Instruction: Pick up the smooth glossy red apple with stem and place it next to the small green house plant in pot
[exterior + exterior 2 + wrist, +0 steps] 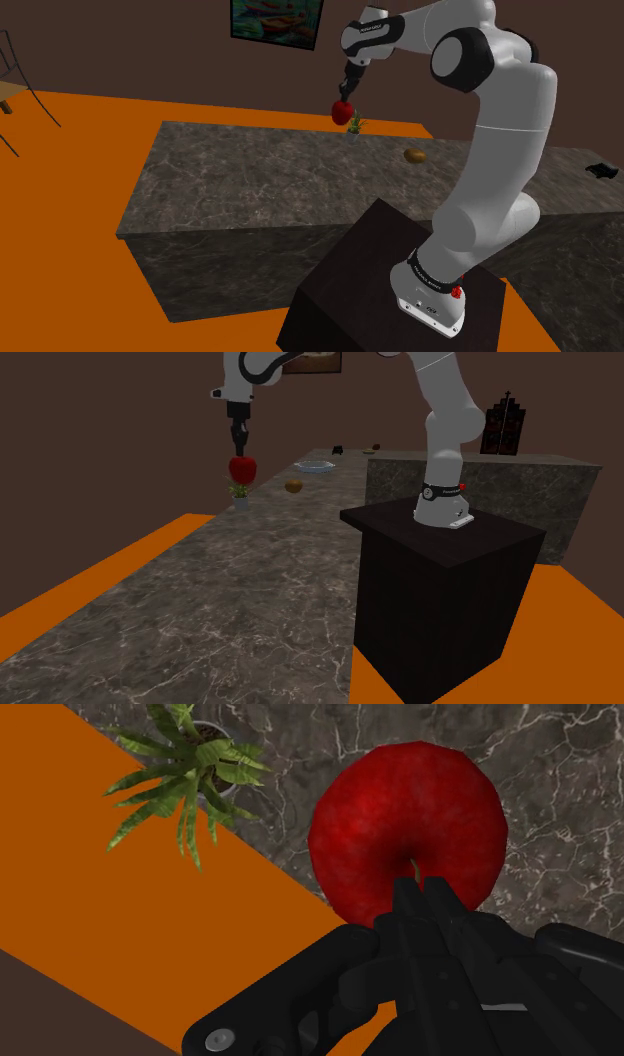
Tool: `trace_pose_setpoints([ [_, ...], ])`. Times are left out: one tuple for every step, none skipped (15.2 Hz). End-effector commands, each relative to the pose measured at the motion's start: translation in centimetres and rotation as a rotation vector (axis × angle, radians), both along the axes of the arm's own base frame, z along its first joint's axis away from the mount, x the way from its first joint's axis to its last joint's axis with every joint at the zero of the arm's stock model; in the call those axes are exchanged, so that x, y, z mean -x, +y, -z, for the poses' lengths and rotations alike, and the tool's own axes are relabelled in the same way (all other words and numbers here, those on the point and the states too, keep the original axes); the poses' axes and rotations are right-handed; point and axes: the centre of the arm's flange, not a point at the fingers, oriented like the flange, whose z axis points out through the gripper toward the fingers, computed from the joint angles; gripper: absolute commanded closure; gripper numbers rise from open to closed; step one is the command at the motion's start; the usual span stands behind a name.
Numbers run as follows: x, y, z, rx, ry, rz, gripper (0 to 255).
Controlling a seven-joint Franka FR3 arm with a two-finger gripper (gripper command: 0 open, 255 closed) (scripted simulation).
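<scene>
Apple (405,829), red and glossy, hangs clenched in my jaws, which pinch it from above around the stem. I see it held in the air, clear of the dark marbled surface (260,185). Just below it stands the small potted plant (355,125), at the surface's edge, with leaves reaching out over the orange floor (80,190). Toward the shoulder view's right, a brown rounded object (415,155) lies well apart from the plant. My white arm (500,120) rises from its black stand (370,290).
</scene>
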Motion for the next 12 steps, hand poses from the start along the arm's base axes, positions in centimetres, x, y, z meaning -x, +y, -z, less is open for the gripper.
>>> trace_pose_setpoints([
  [-0.1, 0.1, 1.1, 0.000, -0.001, 0.000, 255],
  [-0.1, 0.1, 1.6, 0.000, -0.001, 0.000, 255],
  [-0.1, 0.1, 2.2, 0.000, -0.001, 0.000, 255],
  [-0.1, 0.1, 2.7, 0.000, -0.001, 0.000, 255],
  [-0.1, 0.1, 3.2, 0.000, -0.001, 0.000, 255],
  [-0.1, 0.1, 3.7, 0.000, -0.001, 0.000, 255],
  [-0.1, 0.1, 4.3, 0.000, -0.001, 0.000, 255],
  [-0.1, 0.1, 4.8, 0.000, -0.001, 0.000, 255],
  [-0.1, 0.1, 5.3, 0.000, -0.001, 0.000, 255],
  [-0.1, 0.1, 5.8, 0.000, -0.001, 0.000, 255],
  [-0.1, 0.1, 6.4, 0.000, -0.001, 0.000, 255],
  [-0.1, 0.1, 6.9, 0.000, -0.001, 0.000, 255],
])
